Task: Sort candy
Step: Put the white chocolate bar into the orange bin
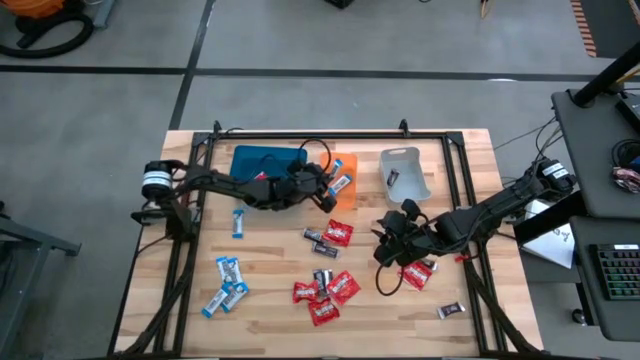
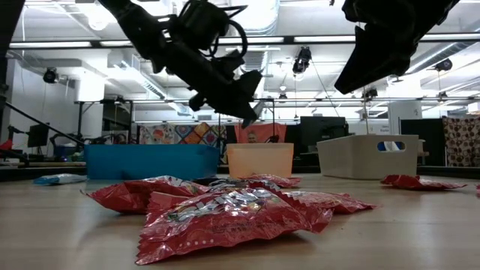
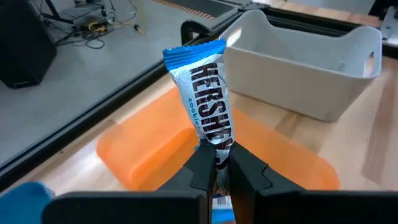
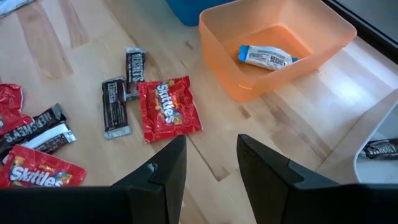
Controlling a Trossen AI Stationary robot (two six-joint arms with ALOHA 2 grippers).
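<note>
Crinkled glossy red candy (image 2: 225,214) packs lie nearest on the pale wooden desk (image 1: 270,330), with flat dark bars beside them. Farther back, the left end effector (image 3: 216,163) pinches a foil blue-and-white bar (image 3: 208,93) above the smooth orange tray (image 3: 149,149). The right end effector (image 4: 211,163) hovers spread, empty, over the desk near the grey tray (image 1: 405,172).

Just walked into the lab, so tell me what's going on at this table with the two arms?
The robot is sorting candy. The left end effector is shut on a blue-and-white Hershey's bar, holding it above the orange tray, which already has one such bar inside. The right end effector hovers open over the table. Skittles packs and dark Hershey's bars lie unsorted.
</note>
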